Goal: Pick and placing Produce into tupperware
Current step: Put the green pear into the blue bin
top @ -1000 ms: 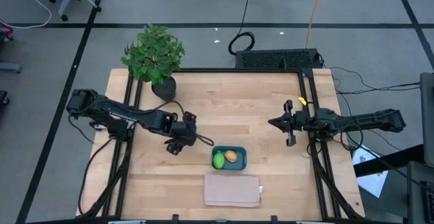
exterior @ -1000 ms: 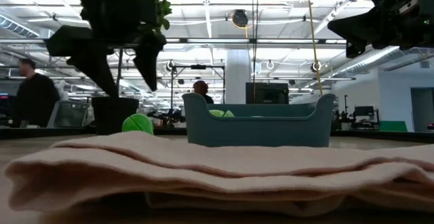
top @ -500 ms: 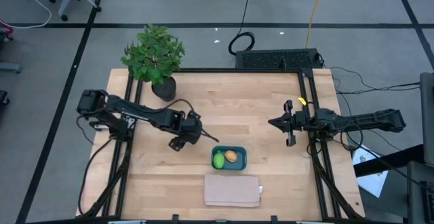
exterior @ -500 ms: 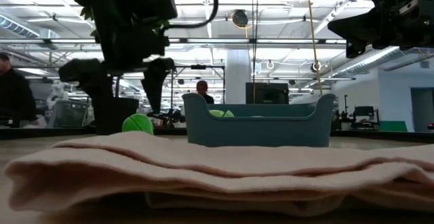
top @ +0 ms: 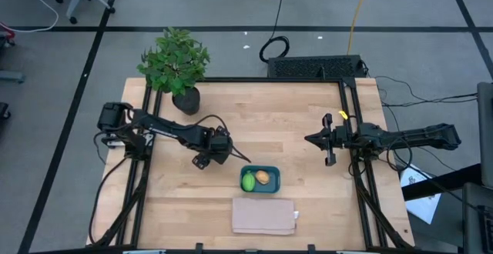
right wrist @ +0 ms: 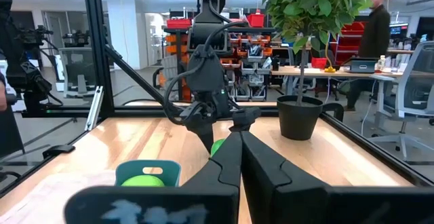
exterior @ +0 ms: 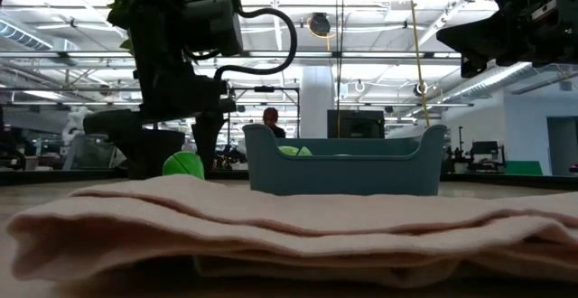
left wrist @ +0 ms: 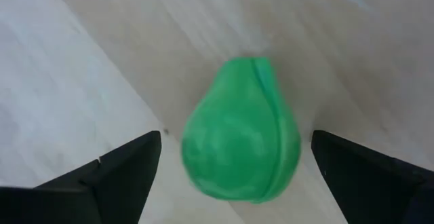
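Note:
A bright green piece of produce (left wrist: 241,132) lies on the wooden table, left of the teal tupperware (top: 276,186). My left gripper (left wrist: 236,142) is open and points down over it. One finger stands on each side of the piece, with a gap to each. From above, the gripper (top: 208,160) hides the piece. In the low view the green piece (exterior: 183,164) shows between the fingers. A lime-green piece (top: 248,182) and an orange-tan piece (top: 263,177) lie in the tupperware. My right gripper (top: 312,139) waits shut above the table's right side.
A folded beige cloth (top: 264,215) lies near the front edge, just before the tupperware. A potted plant (top: 177,65) stands at the far left corner. Black frame rails run along both table sides. People show in the room beyond the table.
My left gripper has come down toward the table and a little toward the tupperware, rolling its wrist. It has stayed open, and its fingers now straddle the bright green piece, which has not moved.

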You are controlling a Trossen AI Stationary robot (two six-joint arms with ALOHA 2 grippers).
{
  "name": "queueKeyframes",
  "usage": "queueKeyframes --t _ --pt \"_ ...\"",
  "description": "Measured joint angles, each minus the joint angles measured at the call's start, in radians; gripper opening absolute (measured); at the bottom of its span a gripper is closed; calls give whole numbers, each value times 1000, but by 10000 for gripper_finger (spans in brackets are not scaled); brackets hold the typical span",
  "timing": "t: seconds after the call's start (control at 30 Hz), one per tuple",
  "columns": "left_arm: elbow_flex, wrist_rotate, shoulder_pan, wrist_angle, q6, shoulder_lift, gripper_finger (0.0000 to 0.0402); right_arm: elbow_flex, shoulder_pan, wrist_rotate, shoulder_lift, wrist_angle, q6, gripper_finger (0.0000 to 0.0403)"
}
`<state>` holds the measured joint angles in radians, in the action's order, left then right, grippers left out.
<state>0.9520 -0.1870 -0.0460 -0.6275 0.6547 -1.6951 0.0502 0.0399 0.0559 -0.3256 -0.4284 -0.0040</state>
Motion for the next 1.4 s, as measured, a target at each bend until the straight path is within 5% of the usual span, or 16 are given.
queueKeyframes --t 0.23,0.8,1.4 --pt "0 -6 1 0 18 0 377 0 0 0 0 0 -2 0" --pt "0 4 0 21 52 0 278 0 0 0 0 0 -4 0" --pt "0 4 -12 46 48 0 236 0 0 0 0 0 -4 0"
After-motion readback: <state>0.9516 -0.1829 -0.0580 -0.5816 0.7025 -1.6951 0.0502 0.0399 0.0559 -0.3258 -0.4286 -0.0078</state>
